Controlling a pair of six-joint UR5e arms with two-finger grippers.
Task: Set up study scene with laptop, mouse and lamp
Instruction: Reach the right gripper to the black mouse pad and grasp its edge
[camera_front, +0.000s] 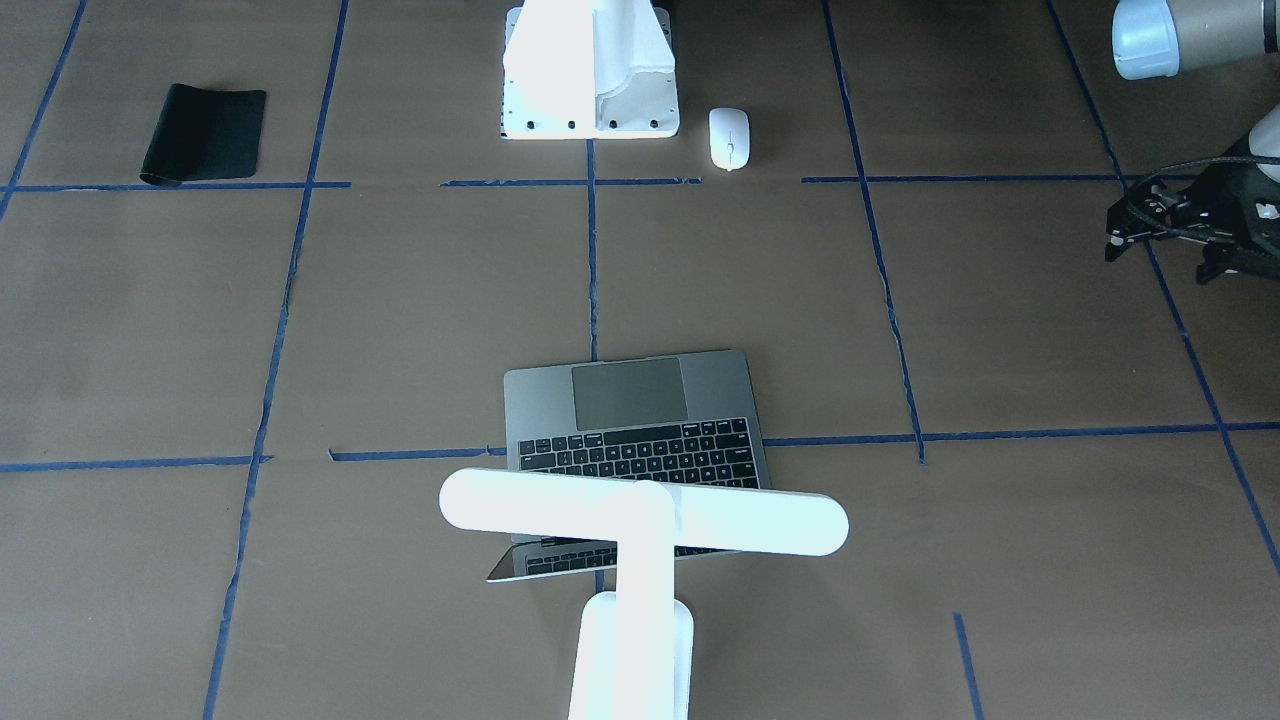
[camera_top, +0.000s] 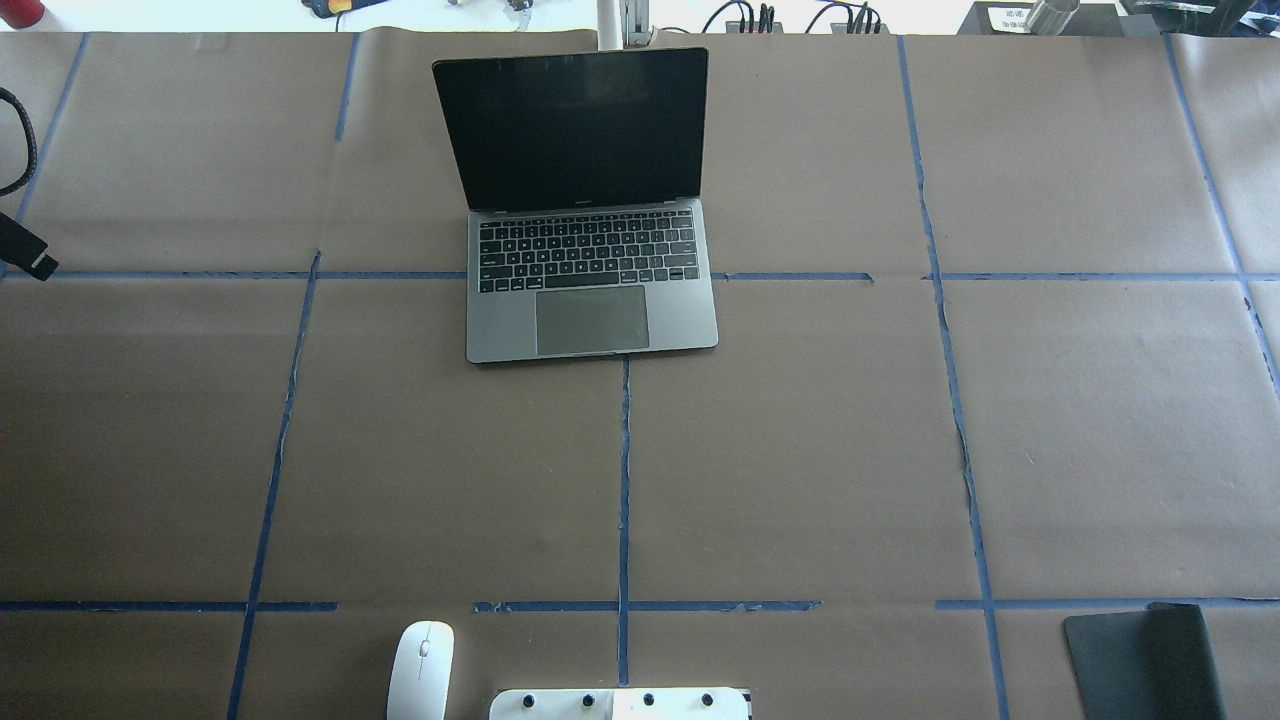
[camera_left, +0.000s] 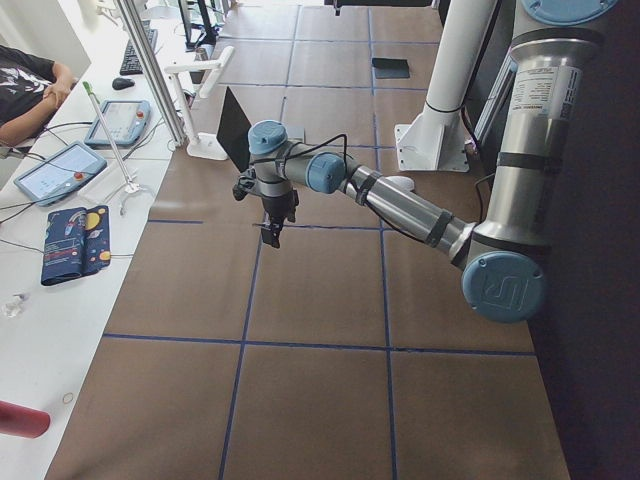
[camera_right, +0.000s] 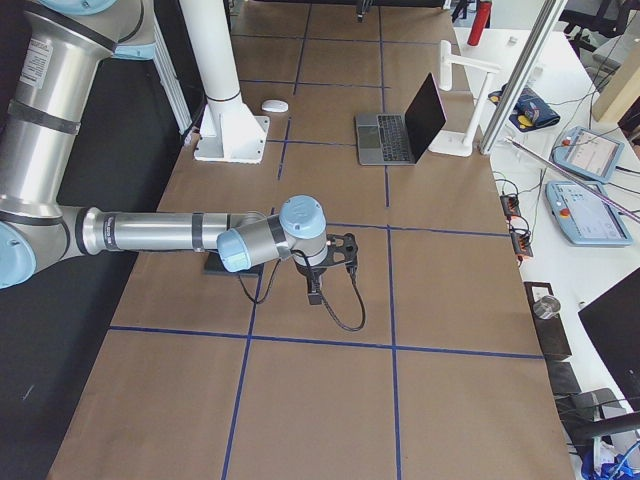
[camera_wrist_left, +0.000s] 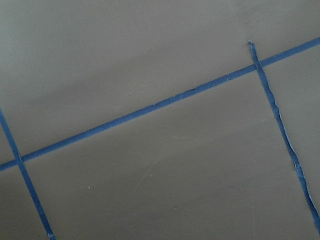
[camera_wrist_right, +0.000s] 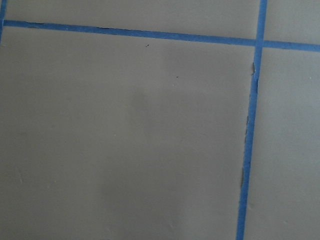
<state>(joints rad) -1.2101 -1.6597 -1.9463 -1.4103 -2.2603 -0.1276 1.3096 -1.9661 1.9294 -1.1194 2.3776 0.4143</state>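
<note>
The grey laptop stands open at the middle of the table's far side, its dark screen facing the robot. The white lamp stands just behind it, its bar head over the screen. The white mouse lies beside the robot's base, on the left arm's side. My left gripper hangs over bare table far to the left and looks open and empty. My right gripper hovers over bare table on the right; it is open. Both wrist views show only paper and blue tape.
A black mat lies near the robot's side on the right arm's half. The white boxy pedestal stands at the near middle edge. Brown paper with blue tape lines covers the table. Tablets and cables lie beyond the far edge.
</note>
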